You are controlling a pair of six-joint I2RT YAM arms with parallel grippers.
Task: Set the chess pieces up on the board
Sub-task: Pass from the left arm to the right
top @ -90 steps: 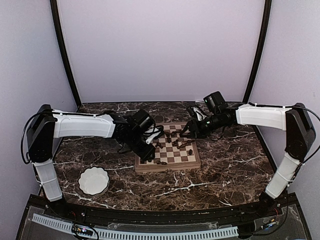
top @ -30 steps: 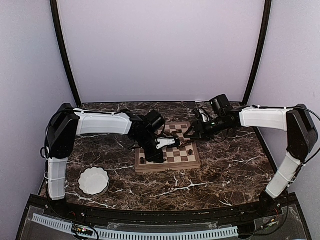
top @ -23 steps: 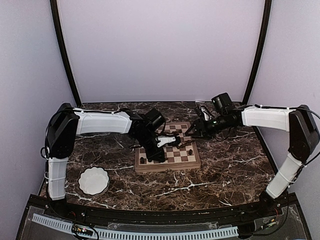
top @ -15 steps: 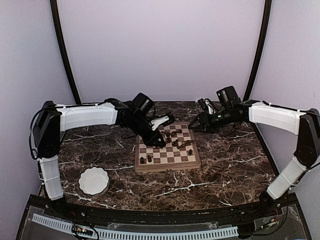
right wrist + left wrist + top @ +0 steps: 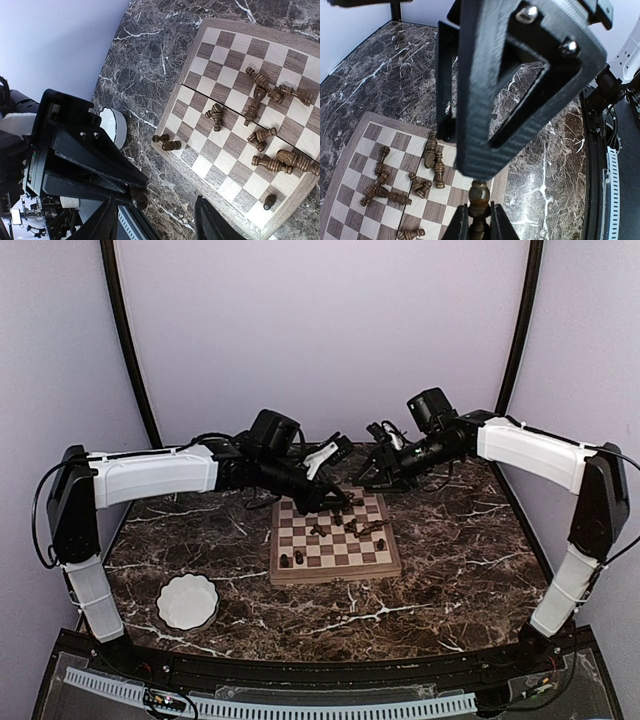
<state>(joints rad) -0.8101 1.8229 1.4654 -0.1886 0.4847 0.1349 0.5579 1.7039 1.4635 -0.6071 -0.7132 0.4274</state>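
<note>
The board (image 5: 335, 573) lies mid-table with several dark chess pieces (image 5: 345, 525) toppled on its middle squares and a few standing near its front edge. Above the board's far edge, my left gripper (image 5: 335, 452) is shut on one tilted chess piece (image 5: 480, 195), pinched at the neck. In the right wrist view that piece (image 5: 139, 197) shows at the tip of the left gripper (image 5: 85, 165), between my right gripper's (image 5: 157, 220) open fingers and closer to the left one. The right gripper (image 5: 375, 468) faces the left one closely in mid-air.
A white scalloped bowl (image 5: 187, 601) sits on the marble table at the front left, also visible as the bowl (image 5: 112, 127) past the board's corner. Dark poles stand at both back corners.
My left gripper has lifted off the board with a piece and risen toward the back. The right gripper has risen to meet it.
</note>
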